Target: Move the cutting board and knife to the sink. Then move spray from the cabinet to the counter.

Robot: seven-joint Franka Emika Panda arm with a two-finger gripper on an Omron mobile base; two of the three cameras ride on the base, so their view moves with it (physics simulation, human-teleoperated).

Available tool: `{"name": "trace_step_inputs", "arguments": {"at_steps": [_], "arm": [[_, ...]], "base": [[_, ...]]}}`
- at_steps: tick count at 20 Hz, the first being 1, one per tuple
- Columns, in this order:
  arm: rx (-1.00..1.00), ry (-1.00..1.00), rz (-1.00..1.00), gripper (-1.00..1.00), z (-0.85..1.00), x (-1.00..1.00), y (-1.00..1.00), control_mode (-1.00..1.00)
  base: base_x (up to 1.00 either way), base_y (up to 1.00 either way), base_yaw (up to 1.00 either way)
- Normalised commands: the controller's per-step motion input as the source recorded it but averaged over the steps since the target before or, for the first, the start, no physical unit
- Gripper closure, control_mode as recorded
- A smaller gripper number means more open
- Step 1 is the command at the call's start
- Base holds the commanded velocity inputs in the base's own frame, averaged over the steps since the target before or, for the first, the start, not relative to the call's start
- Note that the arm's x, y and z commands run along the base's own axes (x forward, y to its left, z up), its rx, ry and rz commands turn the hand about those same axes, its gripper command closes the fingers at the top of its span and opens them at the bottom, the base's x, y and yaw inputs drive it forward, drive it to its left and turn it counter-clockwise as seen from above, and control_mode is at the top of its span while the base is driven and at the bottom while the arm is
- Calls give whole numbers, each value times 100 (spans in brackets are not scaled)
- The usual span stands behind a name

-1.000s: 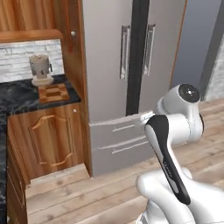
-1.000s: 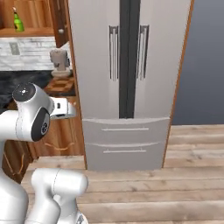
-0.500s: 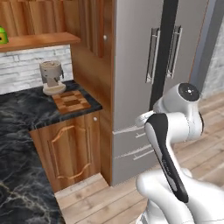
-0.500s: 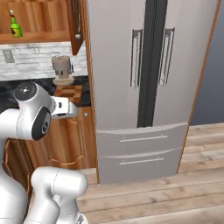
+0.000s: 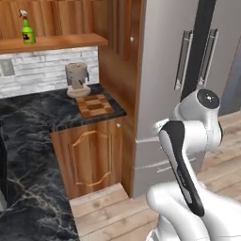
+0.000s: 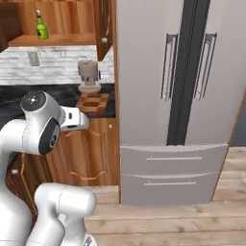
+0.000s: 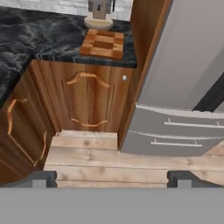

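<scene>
Driving left, the base now faces the bench (image 5: 33, 117) corner; the cutting board (image 5: 95, 105) lies before the coffee machine (image 5: 77, 80), the spray (image 5: 28, 32) waits shelved, and the claw (image 7: 111, 177) stands apart, empty.

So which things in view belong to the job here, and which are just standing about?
Job things:
cutting board
spray
cabinet
counter

Just standing about:
coffee machine
fridge
lower cabinet door
wall outlet
</scene>
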Motion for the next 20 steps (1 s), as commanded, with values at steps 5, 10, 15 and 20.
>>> {"name": "trace_step_inputs", "arguments": {"at_steps": [5, 10, 15, 20], "arm": [[0, 0, 0, -100, 0, 0, 0, 100], [0, 0, 0, -100, 0, 0, 0, 100], [0, 0, 0, -100, 0, 0, 0, 100], [0, 0, 0, -100, 0, 0, 0, 100]], "base": [[20, 0, 40], [71, -14, 7], [80, -41, 0], [72, 34, 0]]}}
